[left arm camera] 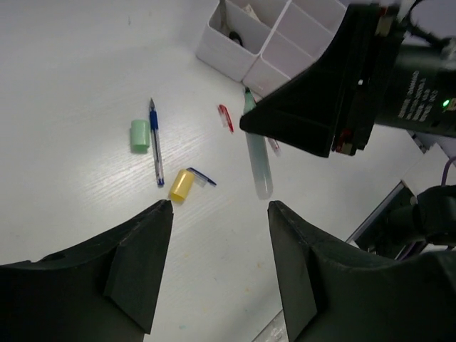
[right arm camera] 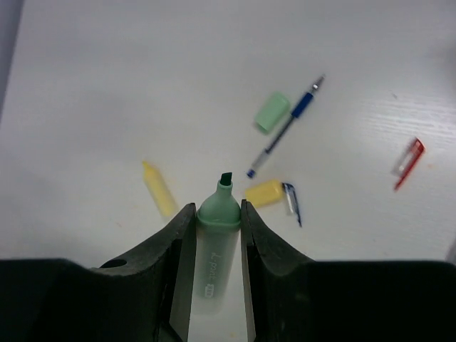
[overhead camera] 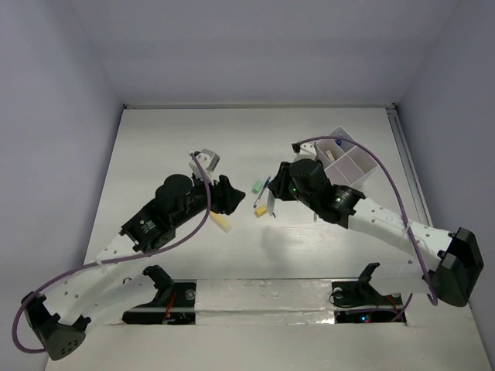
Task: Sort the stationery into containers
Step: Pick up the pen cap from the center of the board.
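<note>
Holding the green marker (right arm camera: 219,214) tight, the right gripper (right arm camera: 217,206) has one finger on each side of its see-through body. The marker has no cap on, and its dark green tip sticks out past the fingers.

The left gripper (left arm camera: 221,205) holds nothing. Its two dark fingers stand apart, and the white table (left arm camera: 85,64) shows between them.

Other things lie on the table, close together in the middle. A blue pen (left arm camera: 155,146) lies flat, and a green cap (left arm camera: 140,135) sits just beside it. A yellow cap (left arm camera: 181,185) lies near the pen's end, touching a small blue piece (left arm camera: 203,177) (it looks like a pen cap, but it is too small to be sure). A small red piece (left arm camera: 226,117) lies a bit apart, on the side toward the tray. A yellow stick (right arm camera: 159,189) lies alone on the other side, near the left gripper in the top view.

The white tray (left arm camera: 235,43) stands at the far right of the table, behind the right gripper. It has walls that cut it into boxes. One box has a small dark thing in it, and I cannot tell what it is
</note>
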Available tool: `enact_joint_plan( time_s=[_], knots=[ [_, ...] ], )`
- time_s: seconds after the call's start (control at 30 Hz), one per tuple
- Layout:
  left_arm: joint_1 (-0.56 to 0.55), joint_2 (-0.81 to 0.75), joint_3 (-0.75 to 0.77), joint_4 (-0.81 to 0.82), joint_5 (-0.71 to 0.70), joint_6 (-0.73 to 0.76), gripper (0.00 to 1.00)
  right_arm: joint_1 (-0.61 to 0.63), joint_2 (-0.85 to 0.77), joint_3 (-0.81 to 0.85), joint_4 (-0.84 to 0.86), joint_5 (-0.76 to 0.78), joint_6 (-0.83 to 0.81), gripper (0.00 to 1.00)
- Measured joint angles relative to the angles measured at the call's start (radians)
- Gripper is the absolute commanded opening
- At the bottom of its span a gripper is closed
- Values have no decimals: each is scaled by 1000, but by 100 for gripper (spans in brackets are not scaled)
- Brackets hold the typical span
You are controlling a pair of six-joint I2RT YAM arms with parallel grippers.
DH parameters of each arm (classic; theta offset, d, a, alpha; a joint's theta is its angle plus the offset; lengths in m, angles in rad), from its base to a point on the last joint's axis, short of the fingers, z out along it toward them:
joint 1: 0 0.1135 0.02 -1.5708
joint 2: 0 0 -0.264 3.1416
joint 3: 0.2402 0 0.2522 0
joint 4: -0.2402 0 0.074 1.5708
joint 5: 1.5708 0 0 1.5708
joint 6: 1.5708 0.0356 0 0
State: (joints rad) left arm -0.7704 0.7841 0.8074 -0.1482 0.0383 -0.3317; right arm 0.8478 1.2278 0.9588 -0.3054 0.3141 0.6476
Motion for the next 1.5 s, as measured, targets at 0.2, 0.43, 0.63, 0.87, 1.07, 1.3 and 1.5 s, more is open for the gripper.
enact_joint_plan(
  time_s=[0.2,0.43,0.63,0.87,1.07,1.3,1.5],
  knots=[
    [0,60,-51,9,60,-14,50,53,79,49,159,1,-16,0],
    [0,110,-53,39,89,-20,48,116,105,80,215,19,-16,0],
    [0,144,-53,52,97,-21,44,136,106,92,269,22,-15,0],
    [0,177,-53,53,92,-16,26,145,123,101,305,19,-14,0],
    [5,175,-52,47,75,-13,0,147,125,101,319,18,-11,0],
    [5,135,-52,35,49,-6,0,148,118,101,327,3,0,73],
    [5,92,-48,-6,-62,22,0,149,25,88,234,15,-41,96]
  ],
)
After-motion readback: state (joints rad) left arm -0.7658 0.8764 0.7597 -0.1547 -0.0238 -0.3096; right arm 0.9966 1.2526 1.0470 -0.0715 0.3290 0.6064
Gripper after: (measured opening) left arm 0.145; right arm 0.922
